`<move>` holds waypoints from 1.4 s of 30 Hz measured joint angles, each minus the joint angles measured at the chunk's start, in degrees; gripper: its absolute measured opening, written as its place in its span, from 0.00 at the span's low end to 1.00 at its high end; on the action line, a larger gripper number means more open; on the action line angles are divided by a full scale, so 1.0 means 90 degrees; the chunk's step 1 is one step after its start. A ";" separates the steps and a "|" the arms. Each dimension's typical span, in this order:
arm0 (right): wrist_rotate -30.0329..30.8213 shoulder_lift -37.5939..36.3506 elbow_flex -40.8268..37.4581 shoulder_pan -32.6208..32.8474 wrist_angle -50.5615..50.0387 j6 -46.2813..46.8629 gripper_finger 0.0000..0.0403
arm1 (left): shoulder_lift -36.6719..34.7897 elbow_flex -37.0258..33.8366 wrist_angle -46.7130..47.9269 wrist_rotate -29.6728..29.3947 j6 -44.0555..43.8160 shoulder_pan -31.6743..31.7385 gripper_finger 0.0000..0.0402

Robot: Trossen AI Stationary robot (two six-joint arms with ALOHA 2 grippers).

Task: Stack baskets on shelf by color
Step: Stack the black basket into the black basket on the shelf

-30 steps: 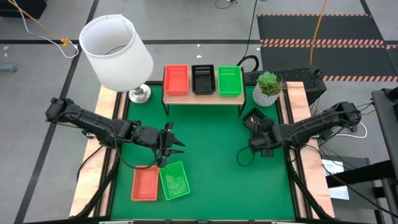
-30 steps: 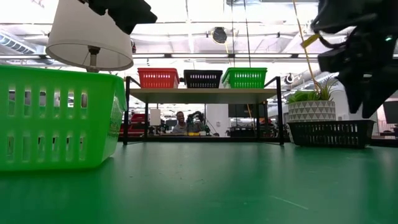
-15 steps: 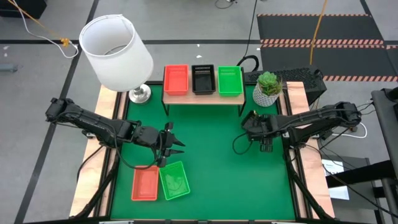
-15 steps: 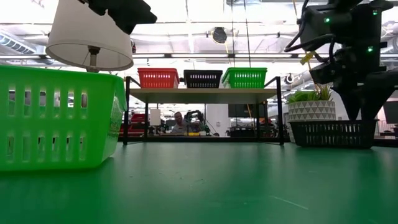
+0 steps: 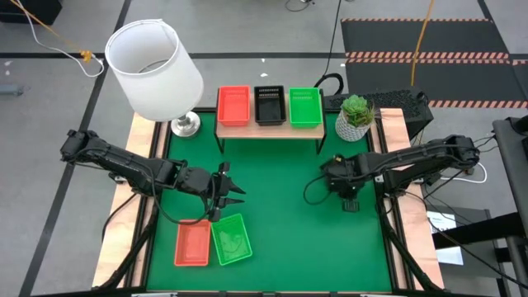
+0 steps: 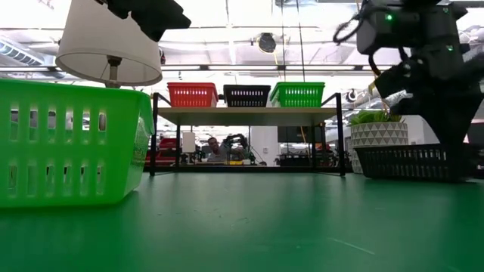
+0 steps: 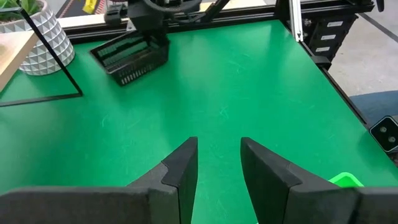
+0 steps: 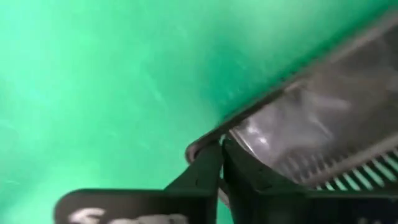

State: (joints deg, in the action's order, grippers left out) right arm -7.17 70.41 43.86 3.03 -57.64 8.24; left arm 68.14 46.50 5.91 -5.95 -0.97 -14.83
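Right tool (image 8: 221, 163) clamped on rim of black basket (image 7: 129, 57), low on tabletop (image 5: 280, 206) near plant pot (image 5: 355, 117). Left tool (image 7: 216, 163) hovers with fingers apart above orange basket (image 5: 192, 242) and green basket (image 5: 232, 239). Shelf (image 5: 270, 126) carries one orange, one black, one green stack.

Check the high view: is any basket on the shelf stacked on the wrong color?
No. The shelf holds an orange-red basket, a black basket and a green basket side by side, no mixed colors visible.
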 joint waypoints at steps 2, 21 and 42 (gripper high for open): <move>-0.0188 0.0000 0.0000 0.0010 0.0257 0.0315 0.01 | 0.0000 0.0000 0.0000 0.0000 0.0000 0.0000 0.31; 0.0276 -0.0441 0.0218 0.0780 -0.0026 0.1180 0.42 | 0.0000 0.0000 -0.0010 0.0002 -0.0073 0.0000 0.31; 0.0959 -0.0440 -0.0440 0.1231 0.0873 0.0754 0.19 | 0.0000 0.0000 -0.0460 0.0001 -0.0049 -0.0020 0.31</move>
State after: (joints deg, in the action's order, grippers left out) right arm 1.46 66.46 39.90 14.11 -49.78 15.02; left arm 68.14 46.50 1.77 -5.95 -1.41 -15.01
